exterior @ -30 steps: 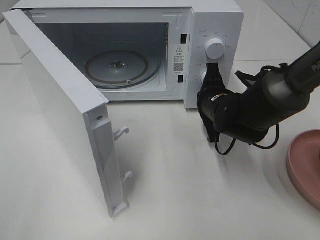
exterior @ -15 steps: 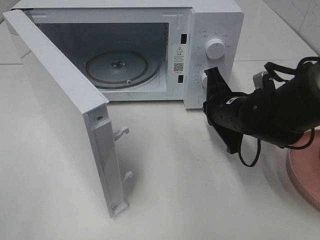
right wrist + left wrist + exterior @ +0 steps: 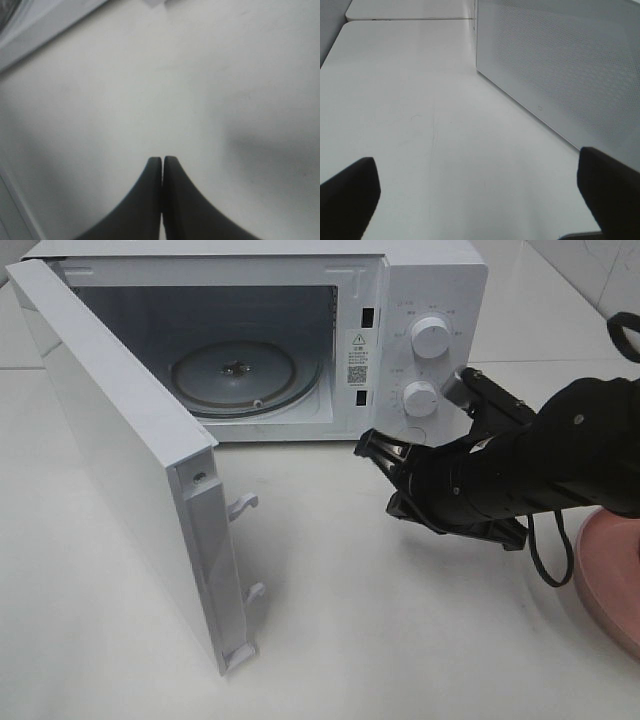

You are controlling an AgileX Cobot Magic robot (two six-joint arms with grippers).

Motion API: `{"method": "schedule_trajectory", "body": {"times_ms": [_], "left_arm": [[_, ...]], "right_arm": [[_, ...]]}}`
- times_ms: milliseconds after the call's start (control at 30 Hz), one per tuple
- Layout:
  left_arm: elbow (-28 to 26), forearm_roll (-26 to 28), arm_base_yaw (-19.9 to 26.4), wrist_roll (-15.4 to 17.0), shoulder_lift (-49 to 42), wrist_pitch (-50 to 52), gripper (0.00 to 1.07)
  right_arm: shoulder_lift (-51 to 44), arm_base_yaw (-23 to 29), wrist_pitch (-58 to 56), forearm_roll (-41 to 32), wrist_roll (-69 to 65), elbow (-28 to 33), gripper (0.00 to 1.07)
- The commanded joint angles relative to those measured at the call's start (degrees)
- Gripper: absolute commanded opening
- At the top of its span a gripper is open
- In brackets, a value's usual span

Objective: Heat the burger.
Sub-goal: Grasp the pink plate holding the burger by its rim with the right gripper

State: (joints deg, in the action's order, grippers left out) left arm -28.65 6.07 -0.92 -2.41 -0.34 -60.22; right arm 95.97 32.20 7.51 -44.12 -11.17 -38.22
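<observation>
The burger is not in view. A white microwave point(image 3: 430, 280) stands at the back with its door point(image 3: 130, 470) swung wide open and an empty glass turntable point(image 3: 235, 375) inside. My right gripper point(image 3: 372, 447) hovers over the table in front of the microwave's control panel, pointing left. Its fingers point(image 3: 162, 170) are pressed together with nothing between them. My left gripper point(image 3: 480, 200) is open and empty, high over bare table beside the microwave's open door. It does not show in the high view.
The edge of a pink plate point(image 3: 605, 580) lies at the right, partly hidden by my right arm. Two knobs point(image 3: 430, 337) sit on the microwave's panel. The open door juts out toward the front left.
My right arm has swung away from the microwave's lower knob. The gripper has turned and moved toward the front, and now points left over the table.
</observation>
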Motion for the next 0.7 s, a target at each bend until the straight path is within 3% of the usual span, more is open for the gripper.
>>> {"method": "schedule_trajectory", "body": {"times_ms": [33, 200, 400, 700], "left_arm": [[0.1, -0.1, 0.2, -0.1, -1.4, 0.8, 1.01], [0.1, -0.1, 0.2, -0.1, -1.4, 0.8, 1.01], [0.1, -0.1, 0.2, -0.1, -1.4, 0.8, 1.01], [0.1, -0.1, 0.2, -0.1, -1.4, 0.8, 1.01]], "right_arm": [[-1.8, 0.0, -6.9, 0.6, 7.7, 0.1, 0.0], [-3.6, 0.0, -17.0, 4.3, 13.9, 0.1, 0.0], [-6.5, -0.2, -27.7, 15.7, 13.6, 0.1, 0.01], [-13.3, -5.5, -40.1, 24.2, 13.6, 0.1, 0.04]]}}
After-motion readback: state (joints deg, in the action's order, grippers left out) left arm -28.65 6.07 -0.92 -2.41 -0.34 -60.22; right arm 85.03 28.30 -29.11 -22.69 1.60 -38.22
